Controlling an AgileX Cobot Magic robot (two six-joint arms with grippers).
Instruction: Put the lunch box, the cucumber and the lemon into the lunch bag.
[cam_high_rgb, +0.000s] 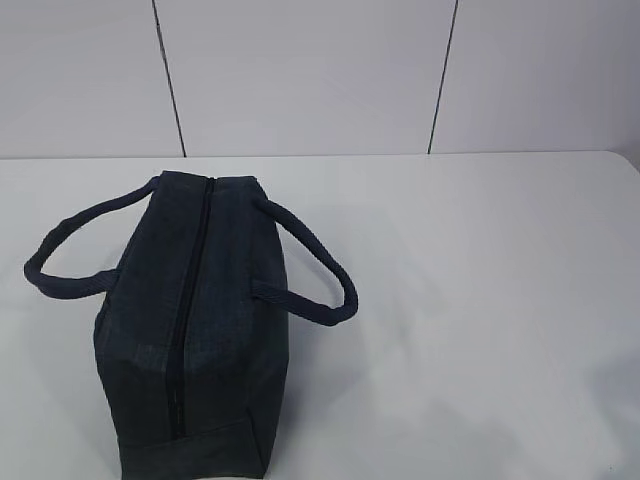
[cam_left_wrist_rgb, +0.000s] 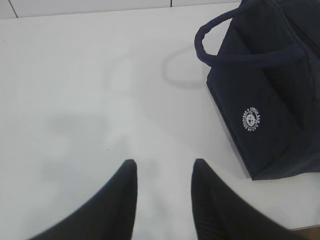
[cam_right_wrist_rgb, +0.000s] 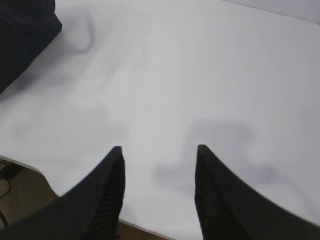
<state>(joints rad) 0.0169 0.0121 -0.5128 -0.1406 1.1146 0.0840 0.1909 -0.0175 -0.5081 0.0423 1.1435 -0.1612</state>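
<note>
Exterior view: the navy lunch bag (cam_high_rgb: 195, 320) stood zipped near the left edge of the white table (cam_high_rgb: 480, 300), handles splayed to either side. Wrist views: left gripper (cam_left_wrist_rgb: 162, 167) and right gripper (cam_right_wrist_rgb: 157, 152) hung partly open, holding nothing, above bare tabletop.

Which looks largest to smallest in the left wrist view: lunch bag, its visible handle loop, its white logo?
1. lunch bag, partly cut off by the frame.
2. handle loop.
3. white logo, clearly smallest.

Bright, even light; soft shadows on the table (cam_right_wrist_rgb: 210, 75); near fingers (cam_left_wrist_rgb: 120, 200) perhaps blurred.
</note>
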